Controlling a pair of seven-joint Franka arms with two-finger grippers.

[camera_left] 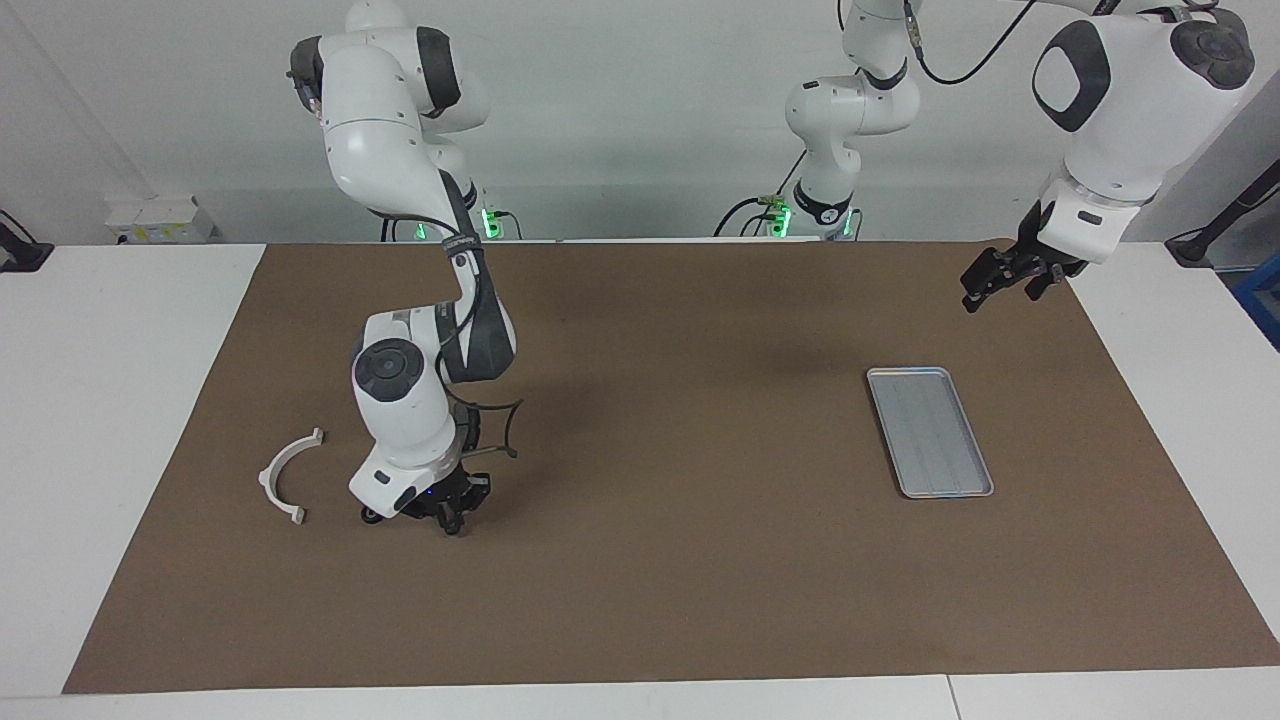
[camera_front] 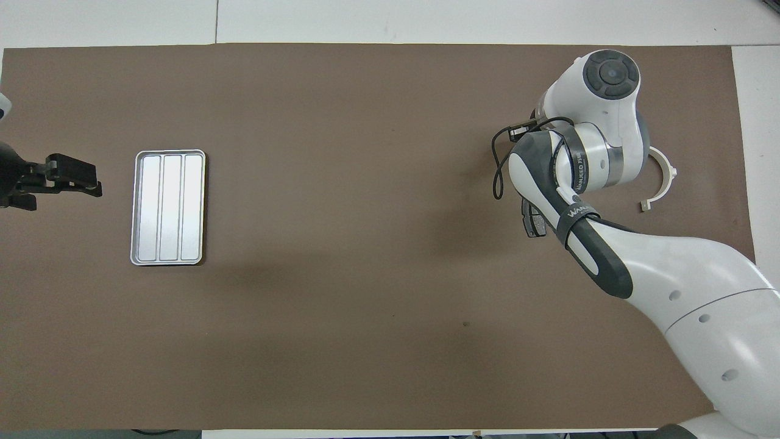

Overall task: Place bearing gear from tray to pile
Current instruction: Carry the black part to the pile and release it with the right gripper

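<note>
The silver tray lies bare toward the left arm's end of the mat. At the right arm's end is the pile: a white half-ring and a dark brake-pad plate that peeks out beside the right arm. The small black bearing gear lies on the mat next to the half-ring, mostly hidden by the right wrist. My right gripper is shut, low over the mat beside the gear; I see nothing in it. My left gripper waits open near the tray.
A brown mat covers the white table. The right arm's forearm and elbow stretch over the mat's corner by the pile in the overhead view and hide part of the pile.
</note>
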